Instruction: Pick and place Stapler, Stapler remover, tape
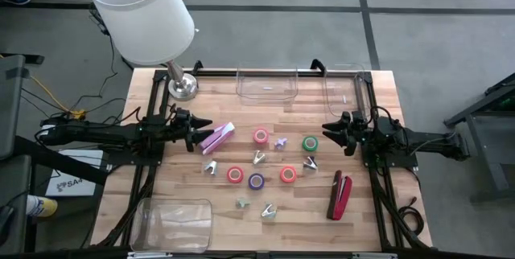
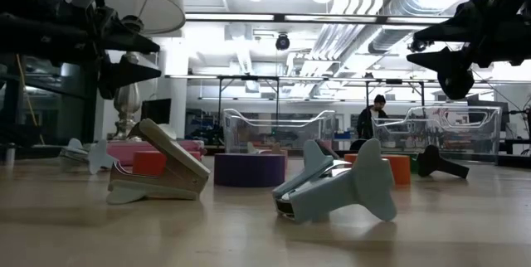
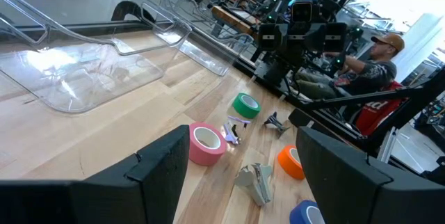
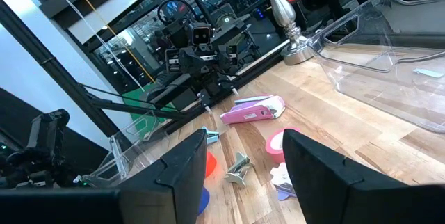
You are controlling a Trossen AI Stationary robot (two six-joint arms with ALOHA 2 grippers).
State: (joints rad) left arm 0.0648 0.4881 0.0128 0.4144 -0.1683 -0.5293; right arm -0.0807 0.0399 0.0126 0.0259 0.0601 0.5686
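A pink stapler [image 1: 218, 137] lies on the table just in front of my left gripper [image 1: 201, 132], which hovers open above the wood, pointing level toward the right. A red stapler [image 1: 339, 196] lies near the right edge. Between the arms sit tape rolls: pink [image 1: 261, 136], green [image 1: 310, 143], two red-orange [image 1: 235, 174], purple [image 1: 256, 181]. Several small silvery staple removers [image 1: 258, 158] are scattered among them. My right gripper [image 1: 331, 128] hovers open at the right, pointing level toward the left. In the left wrist view the pink tape [image 3: 206, 142] lies beyond the fingers.
Two clear bins stand at the far edge [image 1: 267, 82] [image 1: 346, 90] and another at the near left corner [image 1: 173, 223]. A white-shaded lamp [image 1: 145, 14] stands on its metal base [image 1: 183, 86] at the far left. A seated person [image 3: 368, 71] shows beyond the table's right side.
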